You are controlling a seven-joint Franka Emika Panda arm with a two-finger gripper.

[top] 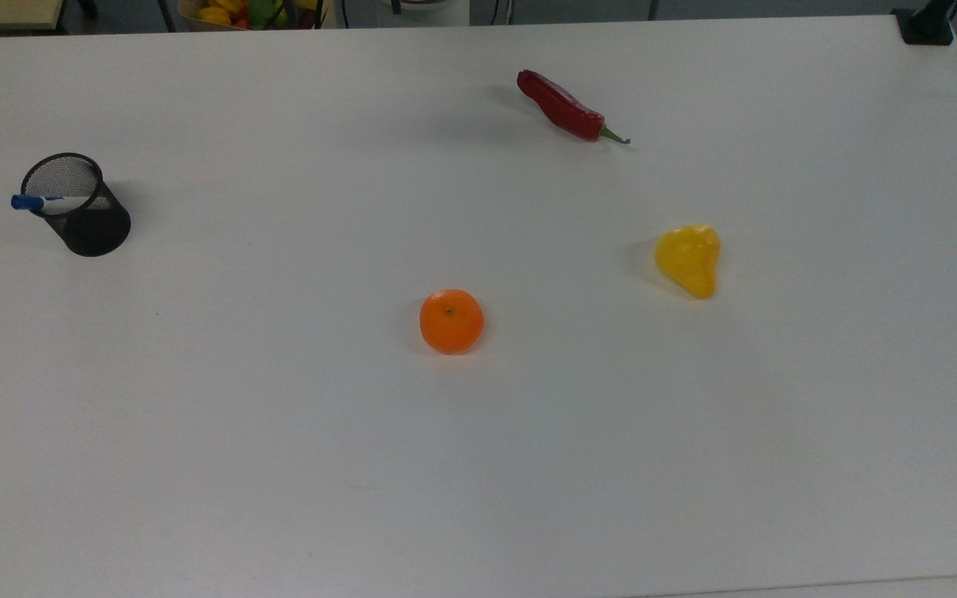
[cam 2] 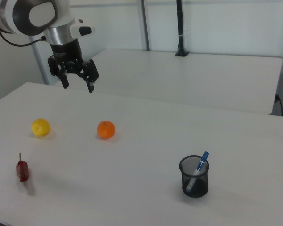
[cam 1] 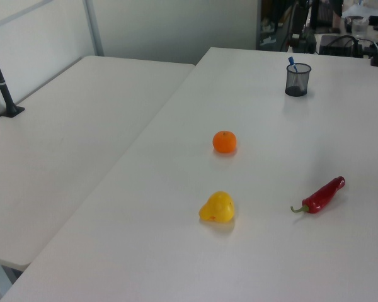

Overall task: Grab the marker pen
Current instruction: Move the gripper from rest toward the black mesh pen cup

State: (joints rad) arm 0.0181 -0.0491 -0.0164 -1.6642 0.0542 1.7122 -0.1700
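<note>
One marker pen (cam 2: 198, 172) I see leaning in mesh cup (cam 2: 194, 183), lower right of right view, end effector (cam 2: 78, 86) spread wide, empty, upper left.

Black mesh cup (top: 80, 208) (blue-capped marker pen (top: 36, 202)).

We count one marker pen (cam 2: 198, 171), and it stands in the one black mesh cup (top: 80, 206) that we see. Of the produce lying loose on the white table (top: 279, 432) we count three pieces, one of each kind: one orange (top: 451, 321), one red chilli (top: 563, 108) and one yellow pear-shaped fruit (top: 689, 259). We also count one robot arm with one gripper (cam 2: 78, 82), which has two fingers.
</note>
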